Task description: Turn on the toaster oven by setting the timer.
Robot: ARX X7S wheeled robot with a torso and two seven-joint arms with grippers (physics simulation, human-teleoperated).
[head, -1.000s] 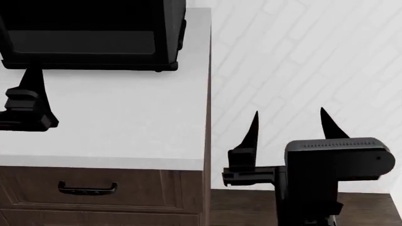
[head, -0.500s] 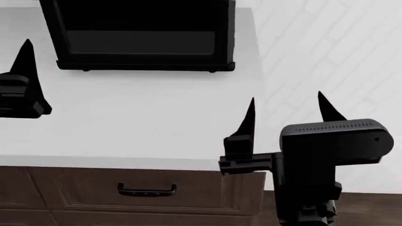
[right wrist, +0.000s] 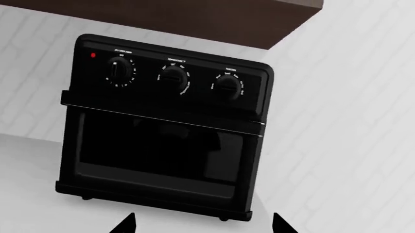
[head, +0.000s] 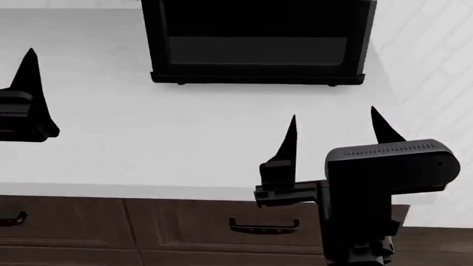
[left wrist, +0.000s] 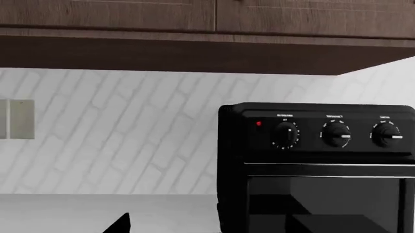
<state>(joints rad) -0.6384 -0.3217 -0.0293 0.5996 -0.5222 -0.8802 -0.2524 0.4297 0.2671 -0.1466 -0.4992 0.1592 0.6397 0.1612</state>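
Observation:
The black toaster oven point(head: 258, 41) stands at the back of the white counter, its dark glass door facing me. Its top panel shows in the right wrist view point(right wrist: 162, 131) with a red light and three round dials: left point(right wrist: 118, 72), middle point(right wrist: 173, 78), right point(right wrist: 227, 86). It also shows in the left wrist view point(left wrist: 318, 170). My right gripper point(head: 333, 119) is open and empty over the counter's front, pointing at the oven and well short of it. My left gripper point(head: 15, 94) is at the far left, away from the oven, with one finger showing, spread as if open.
The white counter point(head: 148, 144) ends at the tiled wall just right of the oven. Brown drawers with black handles point(head: 264, 225) lie below its front edge. Dark upper cabinets point(left wrist: 207, 29) hang above the oven. A wall plate point(left wrist: 16, 119) sits on the backsplash to the left.
The head view has slid left along the counter, so the oven and drawer handle now sit further right in view. The right gripper has gone from beside the counter's end to facing the oven.

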